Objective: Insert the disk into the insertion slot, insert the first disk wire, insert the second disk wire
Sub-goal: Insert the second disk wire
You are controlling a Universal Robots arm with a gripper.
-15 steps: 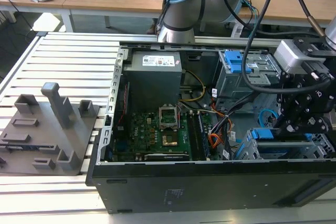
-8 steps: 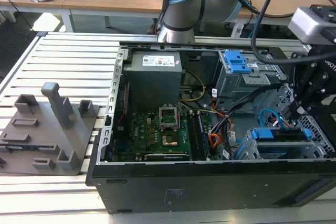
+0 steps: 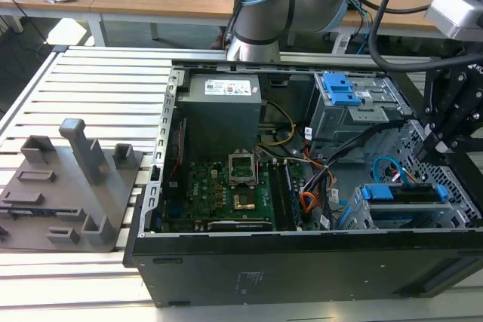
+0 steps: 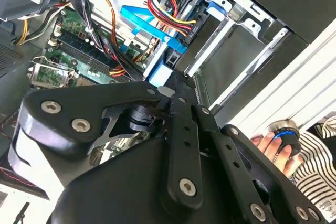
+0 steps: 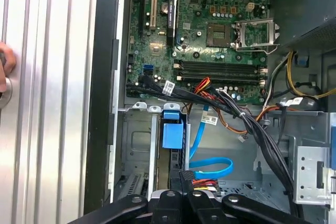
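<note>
Disk (image 3: pixel 404 194) just below claw (image 3: pixel 436 157)

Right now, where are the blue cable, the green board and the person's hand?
blue cable (image 5: pixel 212 165): first wrist view, its flat loop.
green motherboard (image 5: pixel 210 30): first wrist view, bare board.
person's hand (image 4: pixel 273 148): second wrist view, fingers.

Blue-framed disk (image 3: pixel 400 193) seated in grey perforated insertion slot (image 3: pixel 453 186), near case corner.

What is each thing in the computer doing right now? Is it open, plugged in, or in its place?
computer case: side open, insides showing.
disk: seated in the insertion slot.
insertion slot: holds the disk.
gripper: at the disk's end, on a black plug with coloured wires.
flat blue cable: loose, looped beside the slot.
processor socket: empty.
</note>
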